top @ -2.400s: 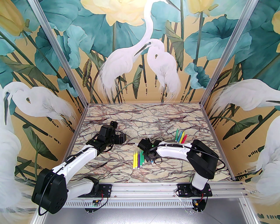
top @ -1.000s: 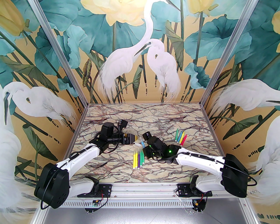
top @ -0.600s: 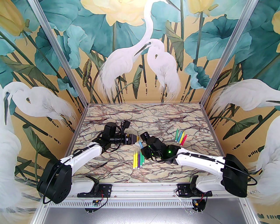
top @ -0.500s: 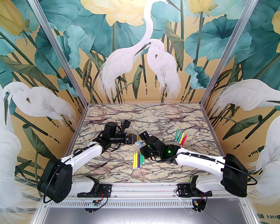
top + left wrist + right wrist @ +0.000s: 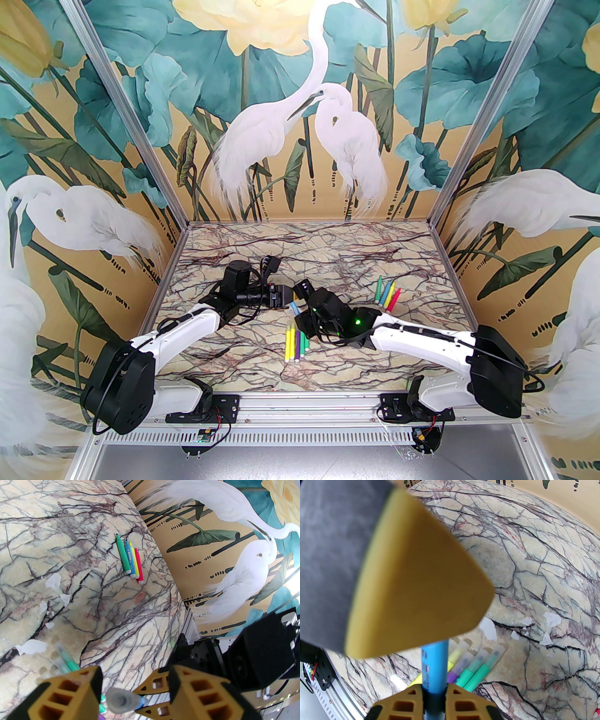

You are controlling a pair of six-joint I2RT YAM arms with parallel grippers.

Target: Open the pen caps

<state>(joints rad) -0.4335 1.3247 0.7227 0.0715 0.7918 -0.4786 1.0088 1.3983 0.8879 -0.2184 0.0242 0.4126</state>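
Pen cap (image 5: 121,700): pale and see-through, and it's sitting on the tip of the blue pen (image 5: 434,667). We find it raised off the table, just past the far end of the capped row (image 5: 296,340).
Capped row: our landmark. Five pens lie side by side on the marble table (image 5: 328,253), two yellow, one purple and two green. Their caps are on and point away from the arm bases.
Left gripper (image 5: 134,676): jaws apart! We see one of its fingers (image 5: 194,691) on each side of the pen cap. The cap lies close against one pad, with a clear gap to the other, so there's no squeeze on it. It reaches in from the left of the capped row's far end.
Right gripper (image 5: 434,688): clamped tight on the blue pen's barrel. We look straight up the pen from between the fingers, with the capped row's caps on the table just below it.
Blue pen: held level with its cap end toward the left gripper, just beyond the capped row's far end.
Bare-tipped four (image 5: 388,295): green, blue, yellow and pink, touching in a fan with their coloured tips showing. They're well apart from the capped row, off to its right and farther back.
White patches (image 5: 54,583): scattered on the table beyond the capped row's far end.
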